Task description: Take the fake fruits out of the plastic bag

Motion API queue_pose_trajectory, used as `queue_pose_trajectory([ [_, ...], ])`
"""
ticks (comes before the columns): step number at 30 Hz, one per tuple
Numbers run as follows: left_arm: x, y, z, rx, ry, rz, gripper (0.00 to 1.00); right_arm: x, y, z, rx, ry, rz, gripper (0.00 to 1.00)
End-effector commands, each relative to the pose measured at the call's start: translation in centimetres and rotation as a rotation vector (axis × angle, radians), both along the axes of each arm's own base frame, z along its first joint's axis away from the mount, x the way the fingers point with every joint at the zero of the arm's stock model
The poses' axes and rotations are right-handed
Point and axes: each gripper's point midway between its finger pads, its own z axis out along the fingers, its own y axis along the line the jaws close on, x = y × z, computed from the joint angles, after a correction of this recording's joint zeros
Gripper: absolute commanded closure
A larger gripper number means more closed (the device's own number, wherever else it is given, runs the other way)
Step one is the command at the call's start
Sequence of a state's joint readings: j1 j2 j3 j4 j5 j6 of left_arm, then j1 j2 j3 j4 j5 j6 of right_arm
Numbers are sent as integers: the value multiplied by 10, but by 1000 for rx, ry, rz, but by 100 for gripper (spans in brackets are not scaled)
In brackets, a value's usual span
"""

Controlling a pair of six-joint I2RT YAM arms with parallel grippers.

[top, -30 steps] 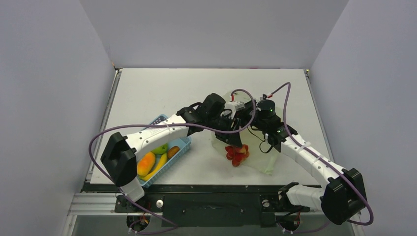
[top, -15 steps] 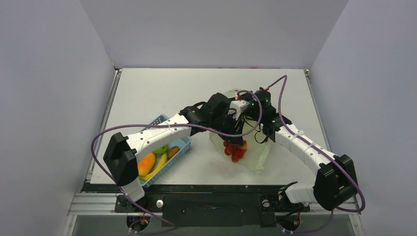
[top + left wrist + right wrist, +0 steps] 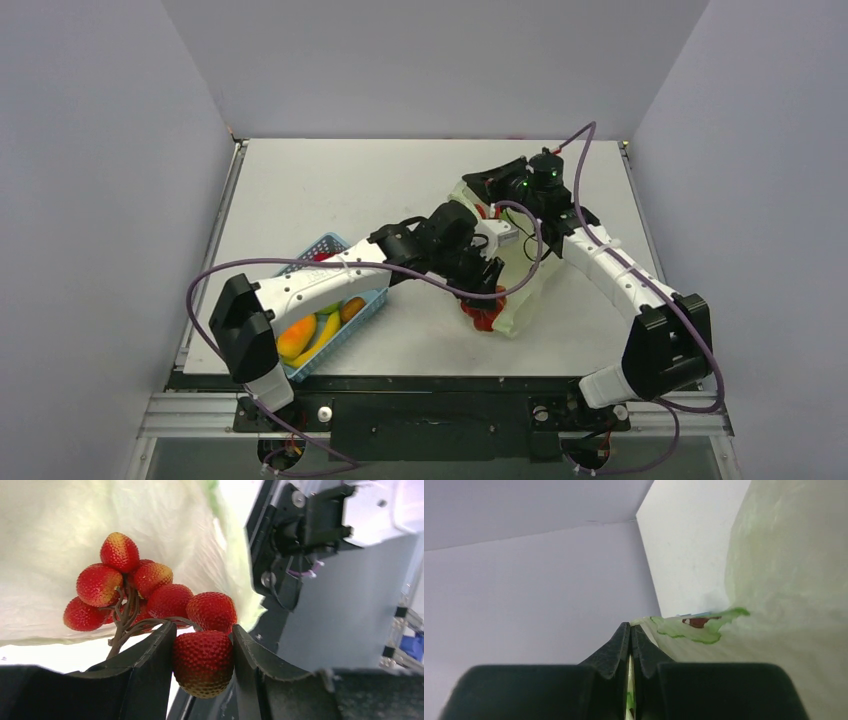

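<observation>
Left wrist cam: my left gripper [image 3: 203, 632] is clamped on a berry of the berry cluster [image 3: 150, 592], hanging at the mouth of the plastic bag [image 3: 65, 525]. Meanwhile my right gripper [image 3: 630, 632], pinching bag film, just hauled it forward, so the cluster's nearly out.

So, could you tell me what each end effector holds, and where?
Left end effector: the berry cluster, by one berry. Right end effector: the plastic bag, by its edge.

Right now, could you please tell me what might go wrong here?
The left gripper clamps just one berry of the berry cluster, so it could slip free. The cluster hangs close to the plastic bag film and might snag it. The right gripper pinches only a thin bag edge, which may pull out.
</observation>
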State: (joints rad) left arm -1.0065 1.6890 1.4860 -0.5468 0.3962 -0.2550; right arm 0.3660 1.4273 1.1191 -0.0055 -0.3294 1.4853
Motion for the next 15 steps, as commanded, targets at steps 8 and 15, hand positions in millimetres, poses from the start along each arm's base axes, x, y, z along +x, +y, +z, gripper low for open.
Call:
queue_pose_trajectory([
  [8, -14, 25, 95, -222, -66, 14, 100, -12, -19, -54, -362, -12, 108, 100],
  [15, 35, 81, 149, -318, -100, 306, 100, -42, -49, -93, -593, 0, 131, 100],
])
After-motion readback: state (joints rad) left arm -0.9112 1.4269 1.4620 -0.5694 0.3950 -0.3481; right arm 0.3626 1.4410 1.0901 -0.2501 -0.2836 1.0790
